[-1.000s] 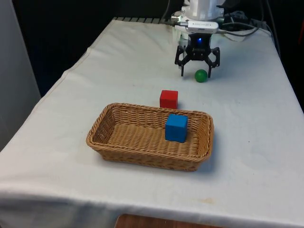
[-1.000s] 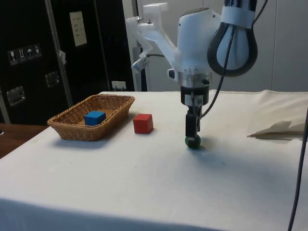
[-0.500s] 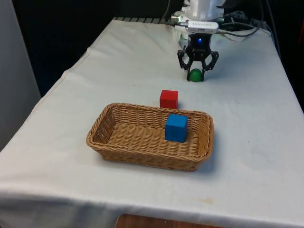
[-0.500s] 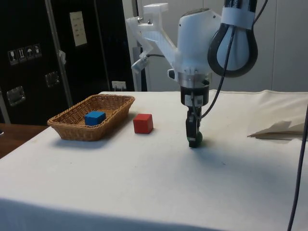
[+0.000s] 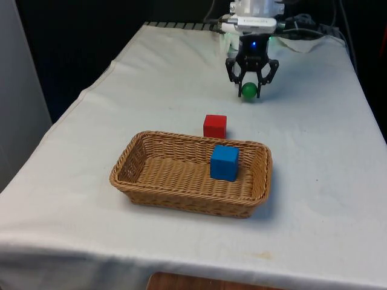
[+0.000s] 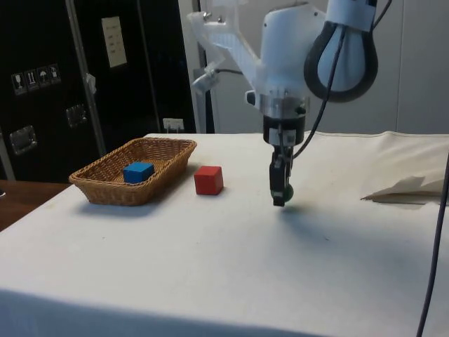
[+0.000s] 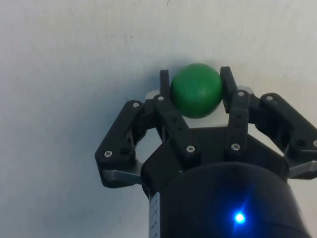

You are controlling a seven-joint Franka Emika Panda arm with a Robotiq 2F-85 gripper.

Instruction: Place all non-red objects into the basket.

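Between its fingertips the gripper (image 5: 250,91) pinches the green ball (image 7: 196,89), lifted just clear of the cloth. The carry looks underway; next it must travel past the red cube (image 5: 214,126) to the basket (image 5: 181,192), where a blue cube (image 5: 224,162) already sits.

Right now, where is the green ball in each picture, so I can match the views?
Front view: green ball between the gripper fingers, beyond the red block.
Side view: ball in the gripper, right of the red block, just above the cloth.
Wrist view: ball clamped between both fingers.
Shared landmark: the red block.
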